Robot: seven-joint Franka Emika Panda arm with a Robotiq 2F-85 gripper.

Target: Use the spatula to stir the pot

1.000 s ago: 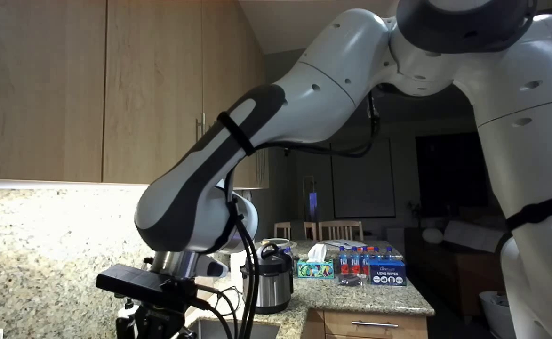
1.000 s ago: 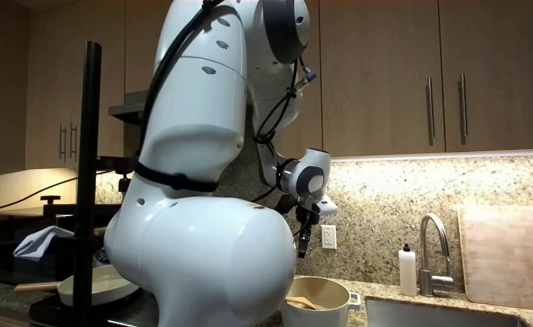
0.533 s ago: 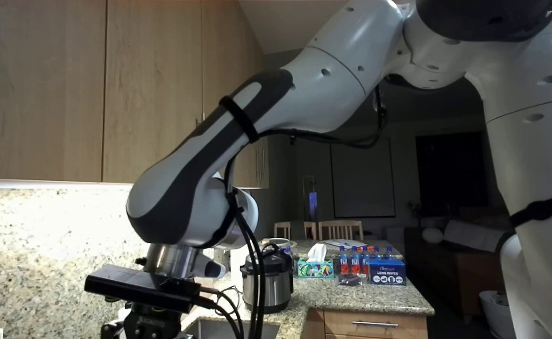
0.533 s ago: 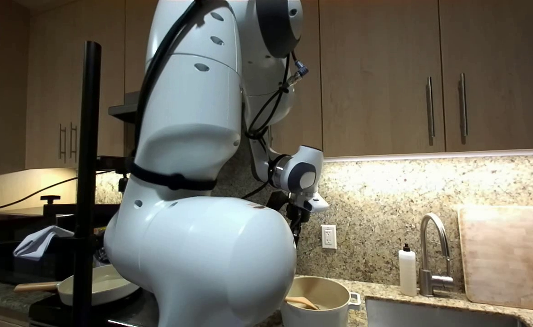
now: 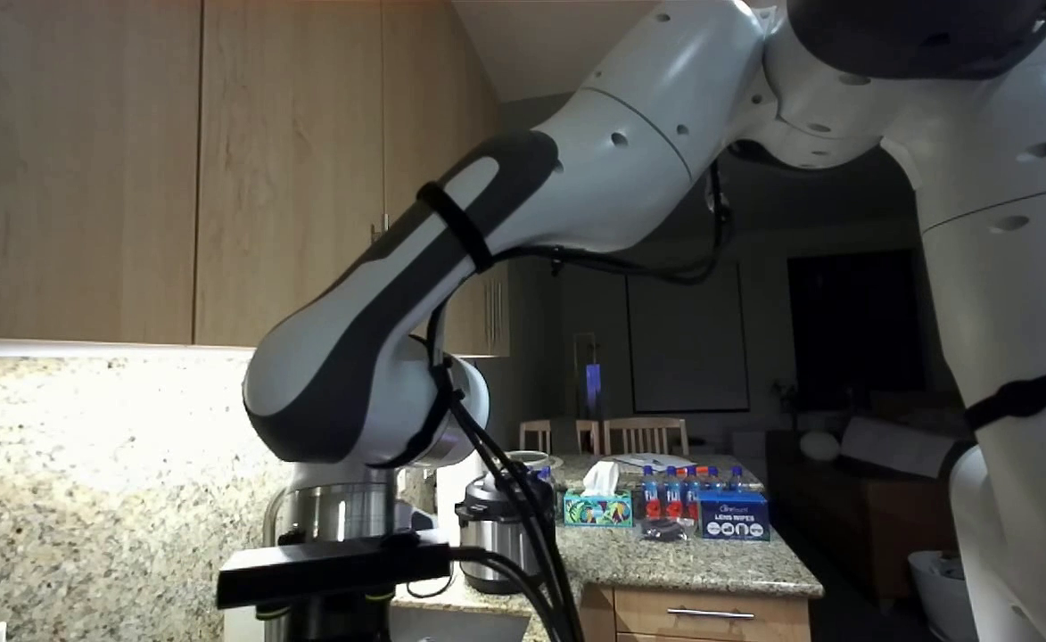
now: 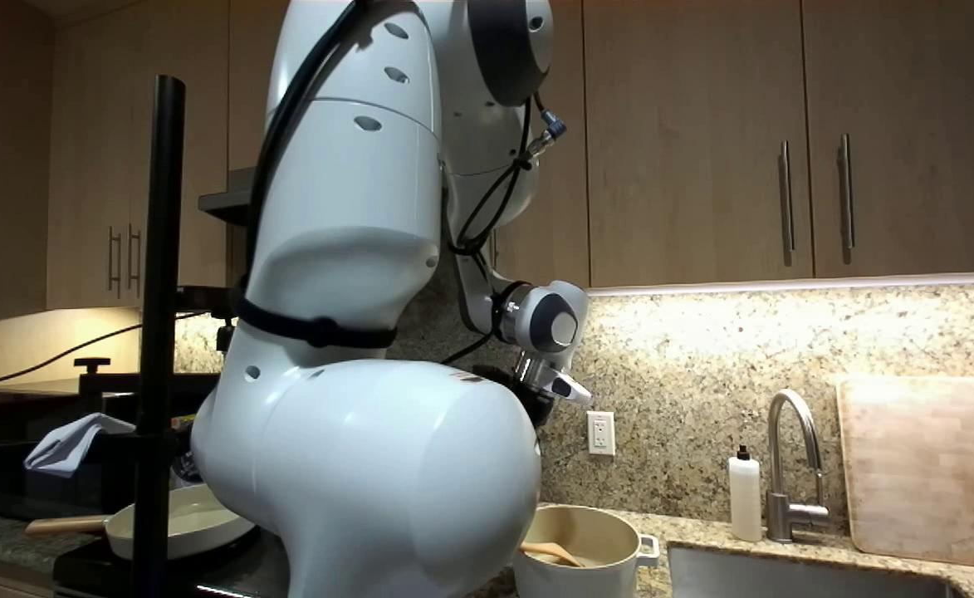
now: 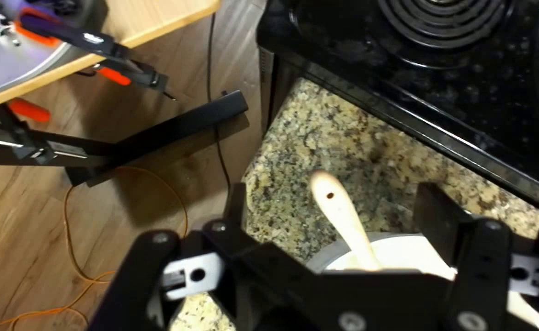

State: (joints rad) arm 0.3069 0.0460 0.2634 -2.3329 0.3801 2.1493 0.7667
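Gripper just turned, jaws spread, empty; wrist view: spatula points 11 o'clock from pot. Likely pre-grasp, stirring not begun.

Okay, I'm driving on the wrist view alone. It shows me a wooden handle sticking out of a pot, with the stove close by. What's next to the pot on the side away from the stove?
Observer: The sink, just beside the white pot in an exterior view.
Operator: My gripper hides where the wooden spatula goes. How does it lie in there?
Observer: It slants down inside the pot toward the sink side; its far end I can't make out.
Operator: And on the stove, anything I can't make out from here?
Observer: Yes, a cream frying pan sits on it in an exterior view.
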